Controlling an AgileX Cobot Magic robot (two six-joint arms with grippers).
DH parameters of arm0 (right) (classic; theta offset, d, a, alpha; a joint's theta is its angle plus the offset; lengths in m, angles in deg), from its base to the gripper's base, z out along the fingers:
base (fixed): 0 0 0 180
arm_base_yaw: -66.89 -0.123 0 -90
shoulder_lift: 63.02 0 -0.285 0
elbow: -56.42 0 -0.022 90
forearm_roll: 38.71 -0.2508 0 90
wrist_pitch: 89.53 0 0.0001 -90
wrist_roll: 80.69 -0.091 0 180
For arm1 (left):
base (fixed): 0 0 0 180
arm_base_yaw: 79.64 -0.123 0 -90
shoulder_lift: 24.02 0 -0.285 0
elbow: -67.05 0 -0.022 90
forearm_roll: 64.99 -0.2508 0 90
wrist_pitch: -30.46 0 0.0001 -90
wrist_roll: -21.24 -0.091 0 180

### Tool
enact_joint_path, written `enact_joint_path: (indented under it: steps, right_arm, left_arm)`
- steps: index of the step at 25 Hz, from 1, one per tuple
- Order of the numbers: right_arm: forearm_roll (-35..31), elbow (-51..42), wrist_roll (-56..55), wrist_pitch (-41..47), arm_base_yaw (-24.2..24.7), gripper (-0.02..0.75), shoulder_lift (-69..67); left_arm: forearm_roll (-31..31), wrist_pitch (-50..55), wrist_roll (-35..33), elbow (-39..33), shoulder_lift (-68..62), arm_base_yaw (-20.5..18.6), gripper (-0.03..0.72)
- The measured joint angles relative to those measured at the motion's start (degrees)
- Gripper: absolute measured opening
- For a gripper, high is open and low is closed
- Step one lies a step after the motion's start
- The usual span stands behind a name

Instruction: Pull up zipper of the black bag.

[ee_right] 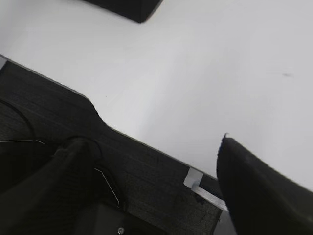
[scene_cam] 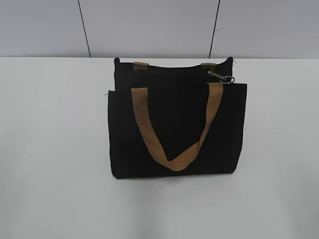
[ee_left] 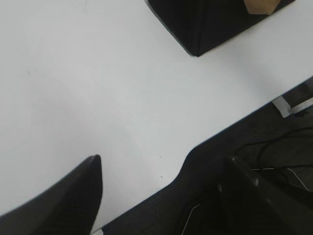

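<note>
The black bag (scene_cam: 177,129) lies flat in the middle of the white table, its tan handle (scene_cam: 174,159) draped over the front. The zipper (scene_cam: 169,69) runs along the far top edge, with its silver pull (scene_cam: 222,77) at the right end. Neither gripper shows in the exterior view. In the left wrist view my left gripper (ee_left: 161,161) is open and empty over the table's front edge, with a corner of the bag (ee_left: 205,24) far ahead. In the right wrist view my right gripper (ee_right: 149,142) is open and empty, with the bag's corner (ee_right: 129,7) far ahead.
The white table (scene_cam: 55,149) ends at a grey panelled wall (scene_cam: 149,25) behind the bag. Both wrist views show the table's front edge, with dark floor, cables and a metal bracket (ee_left: 293,105) below; the bracket also shows in the right wrist view (ee_right: 200,188).
</note>
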Motion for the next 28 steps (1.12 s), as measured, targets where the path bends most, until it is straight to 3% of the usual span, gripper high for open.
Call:
enact_joint_path:
  steps: [6, 24, 28]
  right_arm:
    - [0.8, -2.2, -0.1, -3.1, 0.0, 0.604, 1.1]
    - [0.6, -3.8, -0.1, -6.7, 0.0, 0.596, 1.2]
    - [-0.1, -3.8, -0.1, -6.8, 2.4, 0.596, 3.5]
  left_arm:
    - [1.4, -0.1, -2.6, -2.4, 10.2, 0.1, 0.563]
    - [1.6, -4.0, -4.4, -4.3, 10.4, 0.0, 0.499]
    - [1.7, -4.0, -4.4, -4.3, 10.8, -5.9, 0.498]
